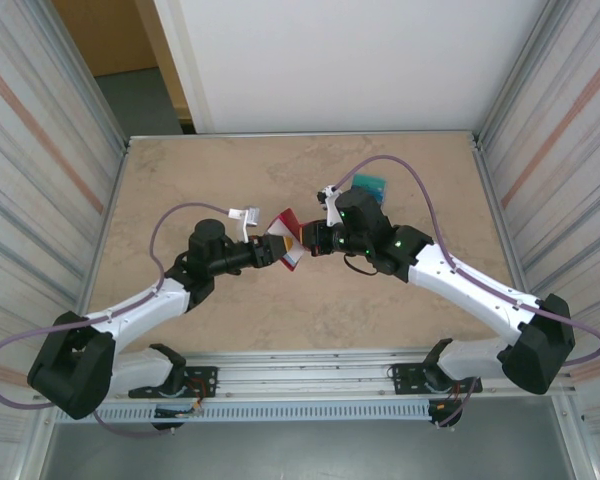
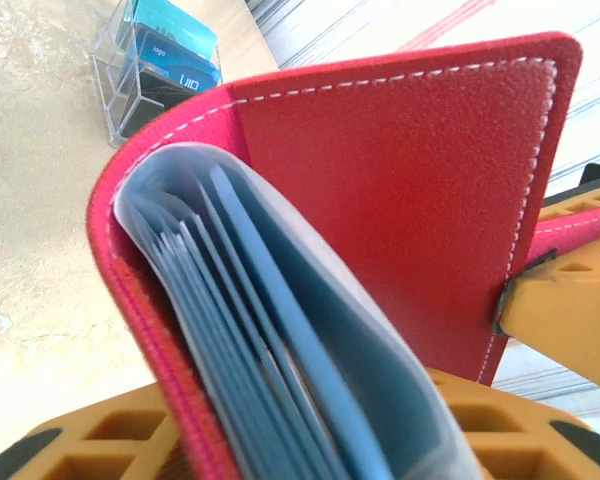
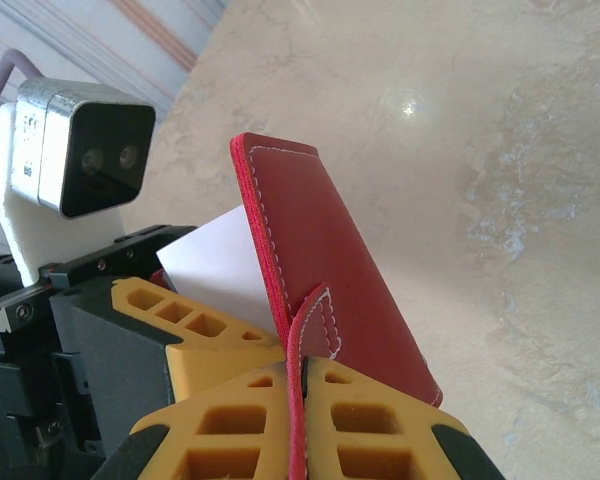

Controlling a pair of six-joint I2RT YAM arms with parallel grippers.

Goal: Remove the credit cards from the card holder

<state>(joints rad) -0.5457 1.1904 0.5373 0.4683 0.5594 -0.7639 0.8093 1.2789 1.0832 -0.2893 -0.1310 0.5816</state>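
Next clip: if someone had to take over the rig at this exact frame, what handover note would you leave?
Right hand: shut on the red card holder, clamping its cover edge by the snap tab.
Left hand: fingers on either side of the open holder's cover and clear pockets, apparently gripping.
Holder: in the air between both hands, above the table.
Credit cards: teal and blue ones stand in a clear rack at the far side.
Done: holder off the table and open.
Left: whether cards remain in the pockets cannot be told; pull any out.
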